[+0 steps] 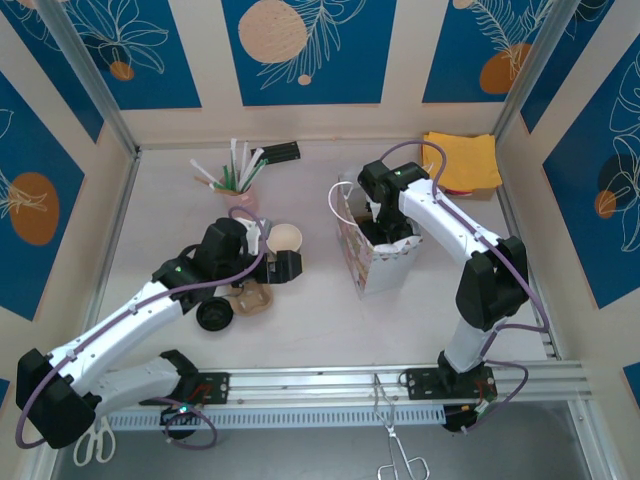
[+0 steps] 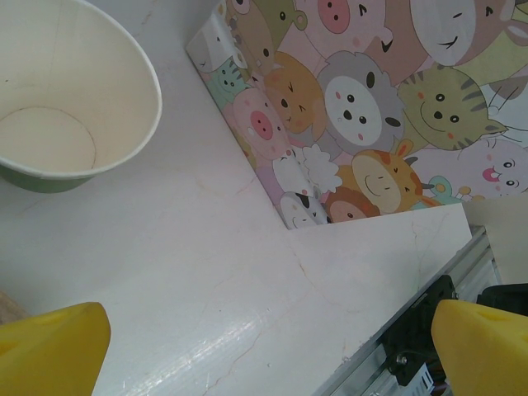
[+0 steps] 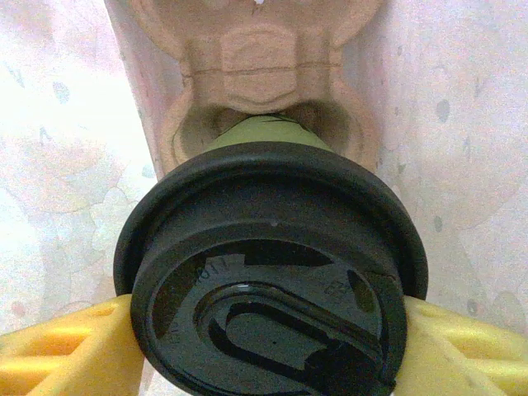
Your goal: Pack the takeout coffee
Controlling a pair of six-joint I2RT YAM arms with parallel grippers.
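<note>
One lidded cup (image 3: 272, 247) upright, lid up, axis vertical, in clamp of right pincer (image 3: 264, 351); left pincer (image 2: 264, 346) apart.

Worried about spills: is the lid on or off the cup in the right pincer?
On: a black lid caps the green cup held in the right pincer, with a pulp carrier just beyond it.

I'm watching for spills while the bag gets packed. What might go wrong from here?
The lidded cup in the right gripper hangs over the carrier socket; lowered off-centre, it may catch the rim and tip.
That gripper is inside the paper bag; pulling out could drag it over.
The left gripper, jaws wide, sits near the open cup and might knock it.
</note>
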